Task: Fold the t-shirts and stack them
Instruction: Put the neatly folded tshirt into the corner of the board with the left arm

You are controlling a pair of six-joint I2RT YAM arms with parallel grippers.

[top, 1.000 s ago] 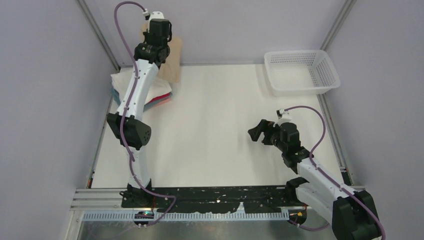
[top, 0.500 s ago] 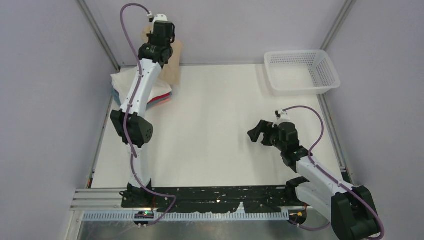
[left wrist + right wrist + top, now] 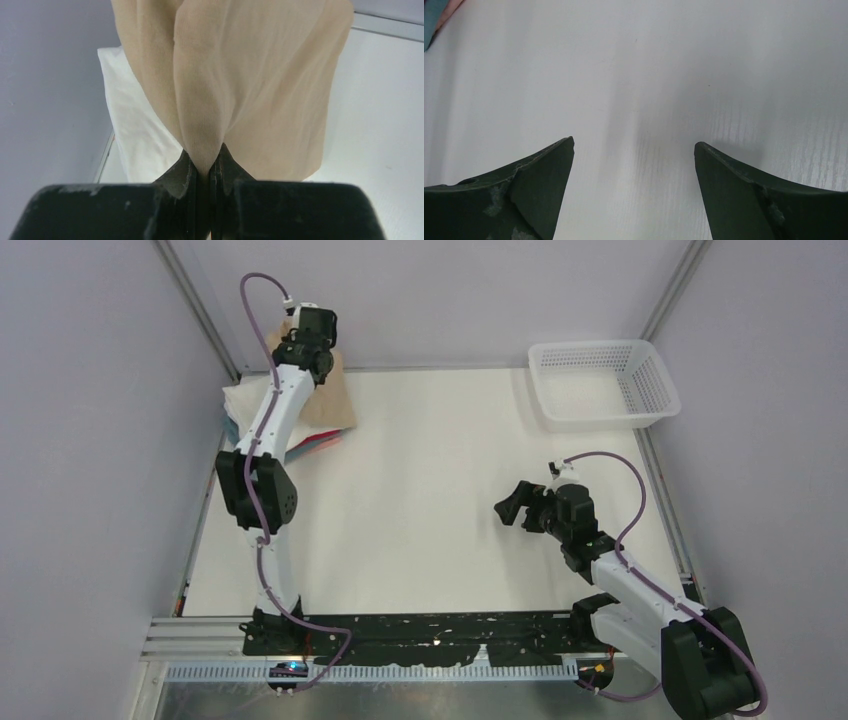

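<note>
Left wrist view: the left gripper was clamped tight on a gathered fold of the tan t-shirt. Its two dark fingers were pressed together at the bottom centre of the frame with only cloth between them. From that pinch the shirt fanned upward in soft creases and filled the upper middle of the picture. Behind it, toward the left, lay a folded white t-shirt close to the lavender wall. The pale table ran down the right side.

In the top external view the left arm reached into the upper left of the frame. The tan cloth draped below its wrist over the right part of a stack of folded shirts. White cloth showed at the stack's left, and the edge of a red/pink t-shirt peeked out beneath the tan one.

The right gripper was spread wide and held nothing; in its wrist view only bare table lay between the fingers. A sliver of a grey-blue t-shirt with a bit of pink beside it sat in the upper left corner there. Seen from above, this gripper stood right of centre, well apart from the shirts. The white mesh basket sat in the upper right.
</note>
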